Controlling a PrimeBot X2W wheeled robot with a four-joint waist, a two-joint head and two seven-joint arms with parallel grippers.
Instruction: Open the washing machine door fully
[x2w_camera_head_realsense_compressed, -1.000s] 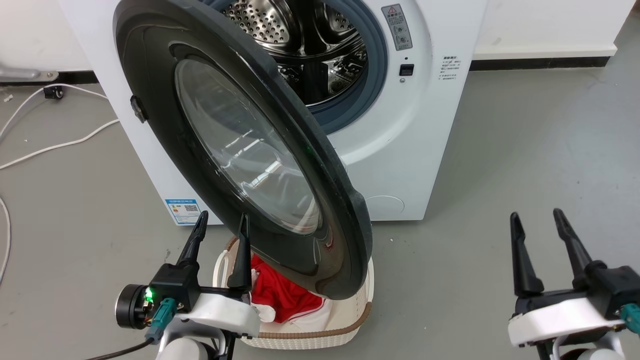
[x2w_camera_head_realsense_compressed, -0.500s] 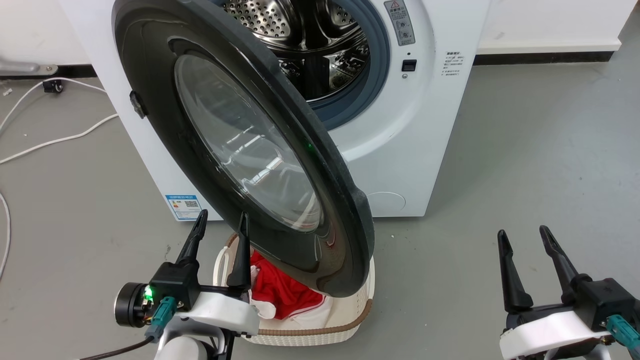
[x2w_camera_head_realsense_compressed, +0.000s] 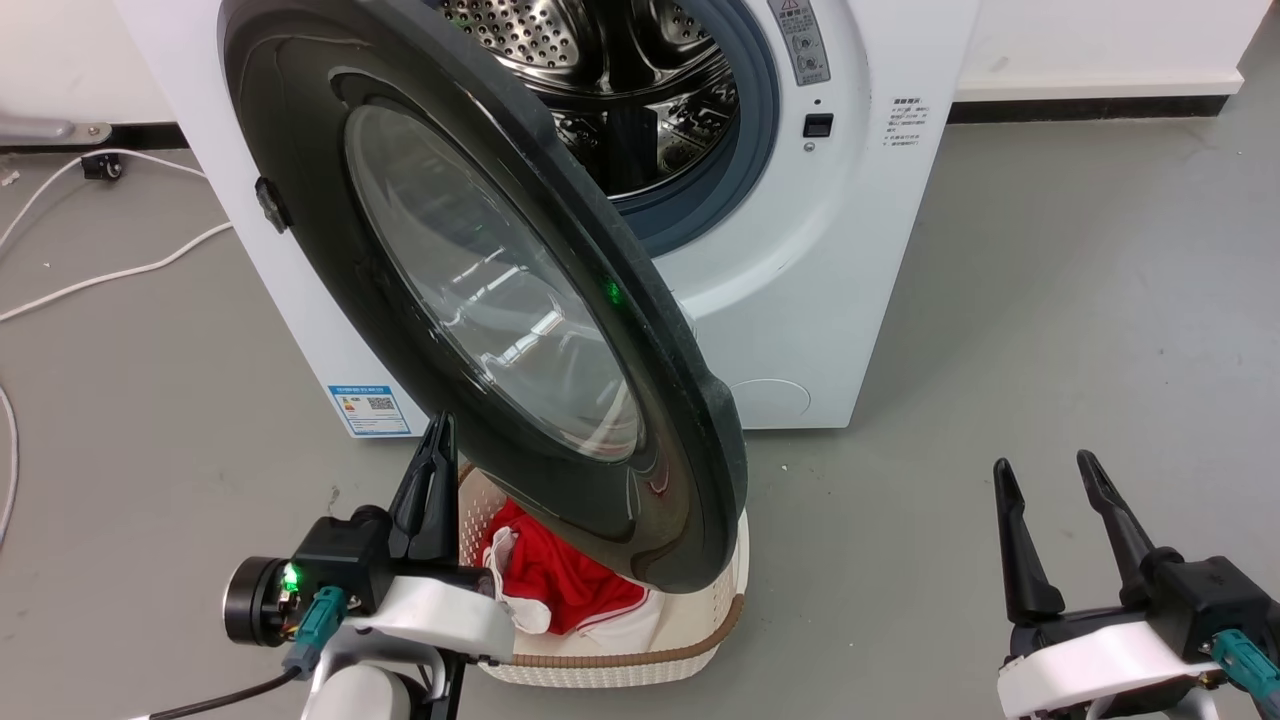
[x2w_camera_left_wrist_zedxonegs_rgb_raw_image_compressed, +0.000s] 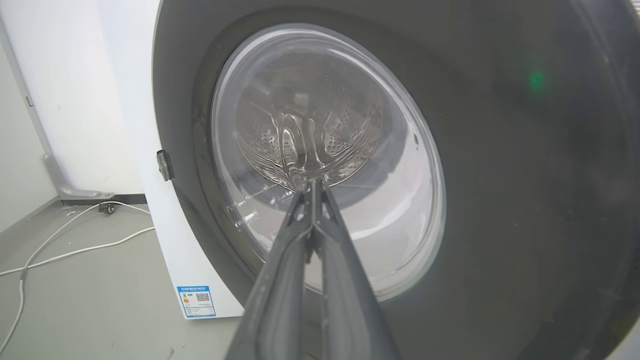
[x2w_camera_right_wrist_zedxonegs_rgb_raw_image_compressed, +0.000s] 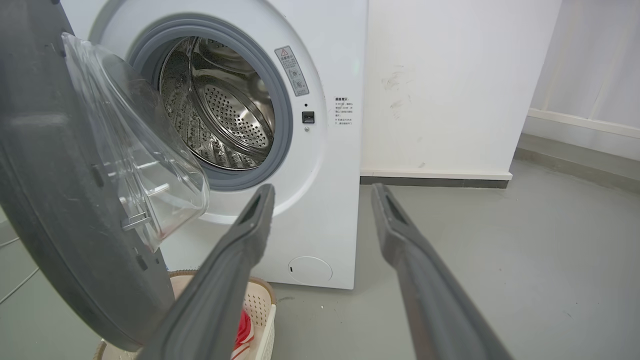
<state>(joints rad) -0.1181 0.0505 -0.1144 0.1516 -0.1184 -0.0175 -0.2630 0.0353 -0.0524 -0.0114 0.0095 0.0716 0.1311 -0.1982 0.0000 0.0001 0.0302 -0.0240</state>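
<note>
Vs. 0.5 s ago: the left gripper (x2w_camera_head_realsense_compressed: 445, 420) was spread w/ a clear gap btwn its fingers; now the two fingers are pressed together, nothing btwn them, and it sits approx. where it was, tip just under the lower-left rim of the washing machine door (x2w_camera_head_realsense_compressed: 480, 290). Contact w/ the rim: can't tell. In the left wrist view the closed left gripper (x2w_camera_left_wrist_zedxonegs_rgb_raw_image_compressed: 312, 181) points straight at the door's glass window. The right gripper (x2w_camera_head_realsense_compressed: 1043, 462) is approx. where it was, low right over the floor (x2w_camera_head_realsense_compressed: 1050, 300), fingers apart and holding nothing, well away from the door; vs. 1.0 s ago it sits lower in the head view. Door angle looks unchanged: part-open, hinged on the view's left, swung out toward the robot w/ its bottom edge hanging over the laundry basket (x2w_camera_head_realsense_compressed: 620, 665). Counts: 1 washing machine (x2w_camera_head_realsense_compressed: 800, 280), 1 door, 1 steel drum (x2w_camera_head_realsense_compressed: 620, 80) w/ 1 grey gasket (x2w_camera_head_realsense_compressed: 745, 150), 1 blue label sticker (x2w_camera_head_realsense_compressed: 370, 410), 1 round cap (x2w_camera_head_realsense_compressed: 770, 402), 1 basket holding red-and-white cloth (x2w_camera_head_realsense_compressed: 560, 580), 2 grippers w/ 2 fingers each. White cables (x2w_camera_head_realsense_compressed: 100, 280) lie on the floor at left.
</note>
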